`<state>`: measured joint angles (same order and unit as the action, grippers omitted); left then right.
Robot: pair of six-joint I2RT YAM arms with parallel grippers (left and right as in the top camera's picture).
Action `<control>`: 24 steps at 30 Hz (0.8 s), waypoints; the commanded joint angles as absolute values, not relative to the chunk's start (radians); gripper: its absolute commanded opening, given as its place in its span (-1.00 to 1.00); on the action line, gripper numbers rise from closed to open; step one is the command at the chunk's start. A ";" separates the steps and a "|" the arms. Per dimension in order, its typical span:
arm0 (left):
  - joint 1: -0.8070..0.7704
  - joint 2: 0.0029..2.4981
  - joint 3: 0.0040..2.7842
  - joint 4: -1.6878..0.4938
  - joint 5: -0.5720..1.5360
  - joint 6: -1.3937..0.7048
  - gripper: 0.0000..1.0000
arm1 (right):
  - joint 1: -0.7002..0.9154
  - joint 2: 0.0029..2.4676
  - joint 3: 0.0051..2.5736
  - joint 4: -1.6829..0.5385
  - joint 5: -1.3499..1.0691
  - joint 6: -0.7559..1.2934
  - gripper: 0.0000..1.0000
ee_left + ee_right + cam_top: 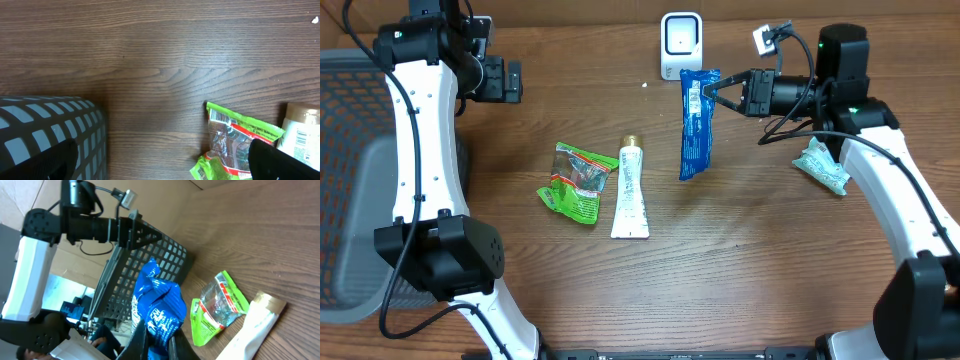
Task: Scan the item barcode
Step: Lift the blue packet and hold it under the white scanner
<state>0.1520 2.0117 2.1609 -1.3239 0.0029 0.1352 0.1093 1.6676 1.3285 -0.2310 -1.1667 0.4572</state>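
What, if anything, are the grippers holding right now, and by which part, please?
The right gripper pinches the blue packet by the edge near one end; the left gripper is open and holds nothing.

Blue packet [697,125]: long, glossy blue wrapper with white print, its top end crumpled in the right wrist view [157,307]. Right claw [709,93] is clamped on its upper edge. Seen from overhead, it runs lengthwise from just beside the scanner toward the near side of the worktop. Scanner [680,42]: small white upright unit with a rounded front window, at the far centre of the worktop.
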 commanded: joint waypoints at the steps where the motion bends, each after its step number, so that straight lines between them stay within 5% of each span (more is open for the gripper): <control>1: 0.151 1.977 2.178 -1.324 -0.001 0.157 1.00 | 0.107 1.613 1.345 -0.234 -1.161 0.449 -0.92; 9: 0.151 1.977 2.178 -1.324 -0.001 0.157 0.99 | 0.113 1.612 1.345 -0.311 -1.010 0.448 -0.92; 18: 0.151 1.977 2.178 -1.324 -0.001 0.157 1.00 | 0.207 1.612 1.382 -0.373 -0.437 0.448 -0.93; 24: 0.151 1.977 2.178 -1.324 -0.001 0.157 0.99 | 0.282 1.640 1.638 -0.520 -0.139 0.353 -0.93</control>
